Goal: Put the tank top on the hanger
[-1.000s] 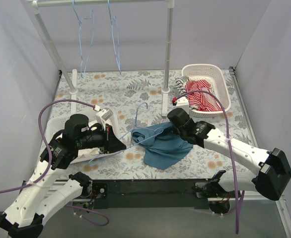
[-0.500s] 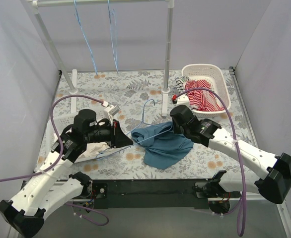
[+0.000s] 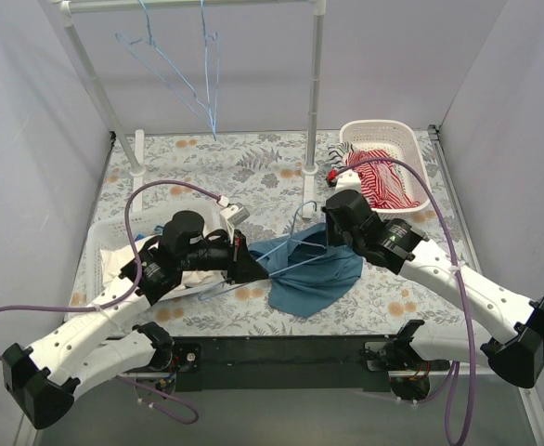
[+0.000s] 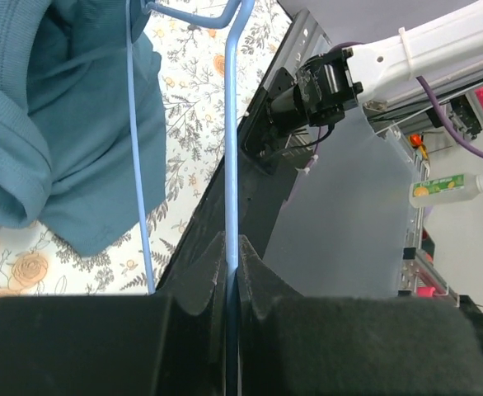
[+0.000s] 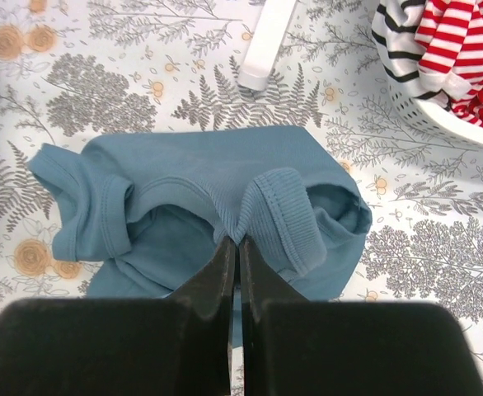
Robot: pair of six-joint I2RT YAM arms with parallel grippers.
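Left wrist view, left claw tight on hanger, bottle label illegible; right claw tight on tank top

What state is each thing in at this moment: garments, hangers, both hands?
tank top: bunched on the table, ribbed edge pinched up.
hanger: off the rail, gripped by one wire, far end at the tank top.
left hand: shut on the hanger.
right hand: shut on the tank top.
spare hangers: hooked on the rail.
striped garment: heaped in the white basket.
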